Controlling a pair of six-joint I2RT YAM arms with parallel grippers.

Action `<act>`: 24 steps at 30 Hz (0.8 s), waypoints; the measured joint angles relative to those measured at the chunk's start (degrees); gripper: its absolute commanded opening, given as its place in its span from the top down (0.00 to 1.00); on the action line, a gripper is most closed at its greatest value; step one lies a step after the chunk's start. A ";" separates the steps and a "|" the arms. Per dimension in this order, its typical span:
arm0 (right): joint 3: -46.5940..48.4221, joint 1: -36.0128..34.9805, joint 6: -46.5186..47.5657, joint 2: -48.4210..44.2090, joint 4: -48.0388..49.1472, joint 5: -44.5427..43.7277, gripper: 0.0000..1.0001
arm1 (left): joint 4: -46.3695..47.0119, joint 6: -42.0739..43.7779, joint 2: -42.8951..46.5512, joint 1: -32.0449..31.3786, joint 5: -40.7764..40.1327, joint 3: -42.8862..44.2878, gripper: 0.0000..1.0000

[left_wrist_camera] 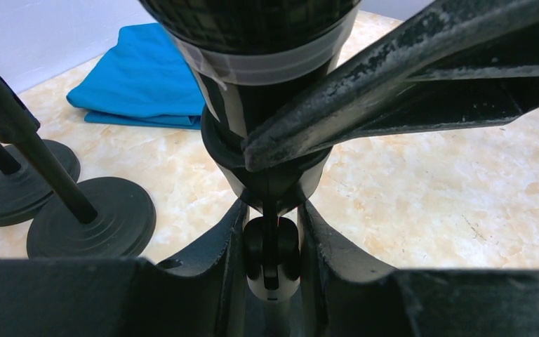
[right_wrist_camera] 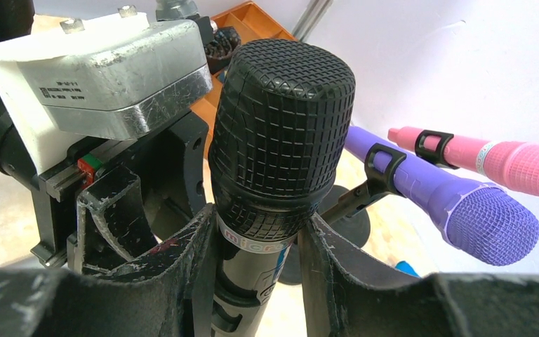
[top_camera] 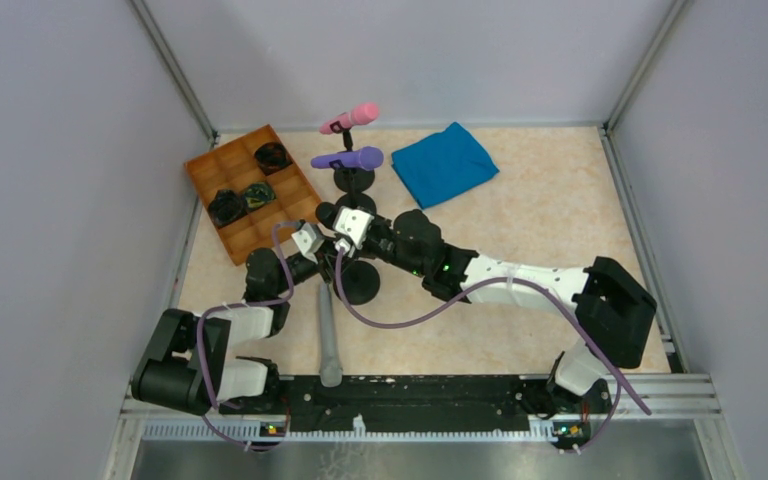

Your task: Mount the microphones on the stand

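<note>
My right gripper point(top_camera: 345, 225) is shut on a black microphone point(right_wrist_camera: 281, 133), just below its mesh head, holding it upright. My left gripper point(top_camera: 316, 243) is shut on the clip of a black stand point(left_wrist_camera: 271, 253), whose round base point(top_camera: 358, 282) sits mid-table. In the left wrist view the black microphone point(left_wrist_camera: 253, 35) sits directly above that clip. A purple microphone point(top_camera: 350, 158) and a pink microphone point(top_camera: 360, 115) each rest in a stand at the back. A grey microphone point(top_camera: 328, 335) lies on the table near the front edge.
An orange compartment tray point(top_camera: 215, 165) with dark items stands at the back left. A folded blue cloth point(top_camera: 444, 163) lies at the back, right of the stands. Two round stand bases point(left_wrist_camera: 91, 217) sit behind my left gripper. Grey walls enclose the table.
</note>
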State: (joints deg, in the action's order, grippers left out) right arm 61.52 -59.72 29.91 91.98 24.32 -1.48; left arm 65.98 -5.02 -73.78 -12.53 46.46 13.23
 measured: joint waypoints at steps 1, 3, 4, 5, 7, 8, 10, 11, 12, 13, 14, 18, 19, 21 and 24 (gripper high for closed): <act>0.00 0.04 0.02 0.00 -0.04 0.00 1.00 | -0.02 0.02 0.00 0.00 0.02 0.02 1.00; 0.00 0.09 0.07 0.00 -0.09 -0.02 1.00 | -0.09 0.04 0.00 0.00 0.00 0.07 1.00; 0.00 0.15 0.07 0.00 -0.11 0.00 1.00 | -0.11 0.04 0.00 0.00 -0.02 0.07 1.00; 0.00 0.20 0.07 0.00 -0.13 0.02 1.00 | -0.11 0.07 0.00 0.00 -0.04 0.07 1.00; 0.00 0.26 0.04 0.02 -0.17 0.04 1.00 | -0.15 0.09 0.00 0.00 -0.07 0.09 1.00; 0.00 0.26 0.07 0.02 -0.24 0.04 1.00 | -0.15 0.09 0.00 0.00 -0.09 0.09 1.00; 0.04 0.28 0.09 0.02 -0.50 0.02 1.00 | -0.15 0.09 0.00 0.00 -0.09 0.09 1.00; 0.09 0.28 0.11 0.04 -0.57 0.02 1.00 | -0.15 0.11 0.00 0.00 -0.11 0.09 1.00; 0.11 0.28 0.13 0.07 -0.68 0.02 1.00 | -0.15 0.13 0.00 0.00 -0.13 0.09 1.00; 0.13 0.31 0.15 0.07 -0.76 0.00 1.00 | -0.15 0.13 0.00 0.00 -0.13 0.09 1.00; 0.15 0.35 0.17 0.13 -0.96 0.02 1.00 | -0.17 0.15 0.00 0.00 -0.15 0.09 1.00; 0.55 0.37 0.37 0.33 -1.64 0.00 1.00 | -0.17 0.15 0.00 0.00 -0.24 0.09 1.00; 0.55 0.39 0.42 0.33 -1.79 0.00 1.00 | -0.17 0.15 0.00 0.00 -0.26 0.09 1.00; 0.55 0.39 0.55 0.33 -2.01 -0.02 1.00 | -0.17 0.15 0.00 0.00 -0.26 0.09 1.00; 0.90 0.42 0.57 0.39 -2.75 -0.15 1.00 | -0.20 0.15 0.00 0.00 -0.28 0.09 1.00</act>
State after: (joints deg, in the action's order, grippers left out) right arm 62.41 -59.31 30.48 92.38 21.56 -1.63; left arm 65.78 -4.86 -73.78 -12.53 46.17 13.32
